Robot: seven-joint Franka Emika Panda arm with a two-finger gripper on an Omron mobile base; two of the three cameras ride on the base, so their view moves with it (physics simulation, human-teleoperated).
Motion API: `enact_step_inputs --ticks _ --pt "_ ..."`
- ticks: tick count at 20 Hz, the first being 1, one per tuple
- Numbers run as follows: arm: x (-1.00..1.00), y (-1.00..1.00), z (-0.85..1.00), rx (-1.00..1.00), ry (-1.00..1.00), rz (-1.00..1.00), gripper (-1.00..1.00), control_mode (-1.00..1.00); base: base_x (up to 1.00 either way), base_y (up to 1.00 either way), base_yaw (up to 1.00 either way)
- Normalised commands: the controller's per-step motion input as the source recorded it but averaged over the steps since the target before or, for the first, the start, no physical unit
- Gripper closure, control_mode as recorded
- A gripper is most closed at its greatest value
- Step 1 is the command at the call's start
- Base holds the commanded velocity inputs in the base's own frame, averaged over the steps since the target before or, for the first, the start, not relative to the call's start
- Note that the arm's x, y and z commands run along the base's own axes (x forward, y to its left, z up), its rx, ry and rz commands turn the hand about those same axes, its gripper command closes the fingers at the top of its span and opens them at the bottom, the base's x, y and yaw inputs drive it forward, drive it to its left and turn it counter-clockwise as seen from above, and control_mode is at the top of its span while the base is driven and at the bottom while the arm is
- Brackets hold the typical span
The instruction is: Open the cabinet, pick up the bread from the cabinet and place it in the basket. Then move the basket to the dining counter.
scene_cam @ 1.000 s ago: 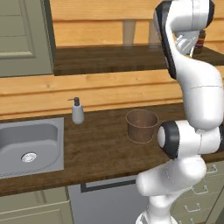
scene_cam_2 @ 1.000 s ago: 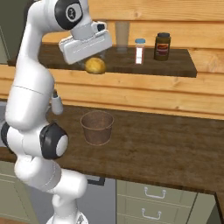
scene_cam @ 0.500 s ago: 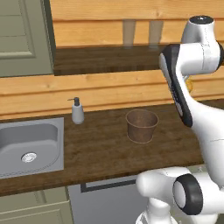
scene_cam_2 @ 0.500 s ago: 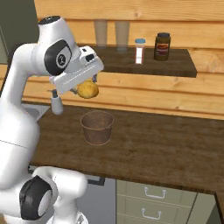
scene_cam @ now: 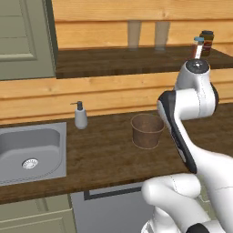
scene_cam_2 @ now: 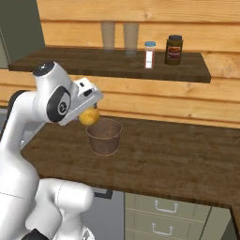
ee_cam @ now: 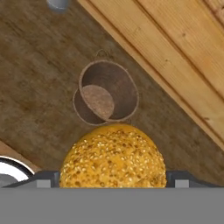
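Cabinet (scene_cam: pixel 27 38): open dark shelf on the wall, bread no longer on it

Sink (scene_cam: pixel 29 152), soap dispenser (scene_cam: pixel 80 116): on the bench (scene_cam: pixel 104 159) left of the basket, not involved

Basket (scene_cam_2: pixel 104 136): upright on the bench below the shelf, empty, mouth clear; not yet moved toward the dining counter

Pincer (scene_cam_2: pixel 86 112): clamped on the bread, jaws spread wide around it; has dropped from shelf height to just above the basket's near rim within the last second

Bread (scene_cam_2: pixel 89 116): seeded yellow-orange bun, held in the air at the basket's left edge; the hand view sets it short of the basket opening

Jars (scene_cam_2: pixel 161 51): on the shelf at right, untouched

Status: retrieval done, carry nearly complete; a small shift over the mouth seems needed before release
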Motion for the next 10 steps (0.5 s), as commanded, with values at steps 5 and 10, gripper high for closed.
enact_step_inputs --ticks 5,10 --pt "0.41 0.18 -0.52 0.0 0.04 0.0 1.0 -1.0 0.0 0.0 0.0" --pt "0.52 0.0 -0.35 0.0 0.0 0.0 1.0 -1.0 0.0 0.0 0.0"
